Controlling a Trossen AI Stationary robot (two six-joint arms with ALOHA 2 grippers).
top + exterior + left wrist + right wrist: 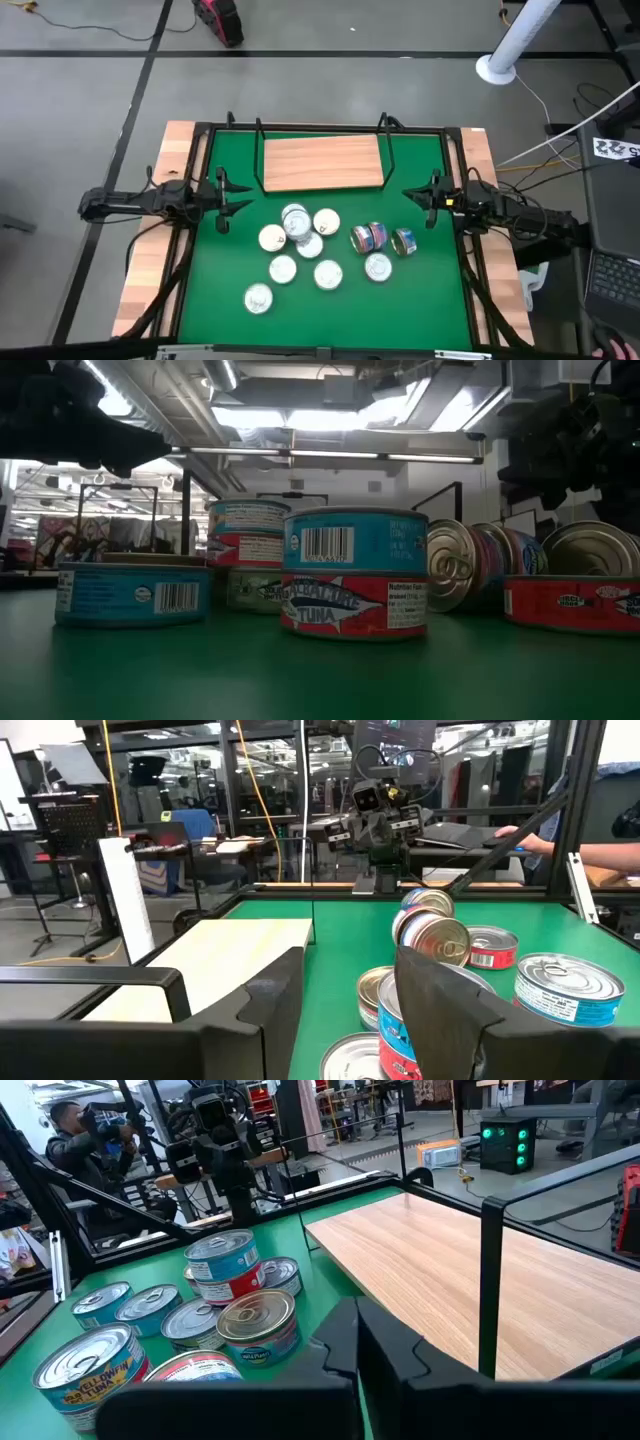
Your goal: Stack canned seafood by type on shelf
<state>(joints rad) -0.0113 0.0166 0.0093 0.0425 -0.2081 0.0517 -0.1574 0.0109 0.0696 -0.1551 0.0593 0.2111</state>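
The canned seafood [309,245] stands as a cluster of several tins on the green mat, near the shelf's front edge. One pair is stacked, a blue tin on a red one [355,572], and a second stack [247,550] stands behind it. Three tins [369,238] lie on their sides. The shelf [322,163], a light wooden board in a black wire frame, sits at the far side of the mat. My left gripper [238,203] hovers open at the cluster's left, fingers apart in the left wrist view [350,990]. My right gripper [410,196] hovers shut at the cluster's right [357,1330].
A black rail [196,160] frames the green mat [420,300], with pale wooden planks [150,260] outside it on both sides. Bare mat lies along the near edge. A person [80,1125] sits beyond the table's left side, and a hand [530,840] shows beyond its right.
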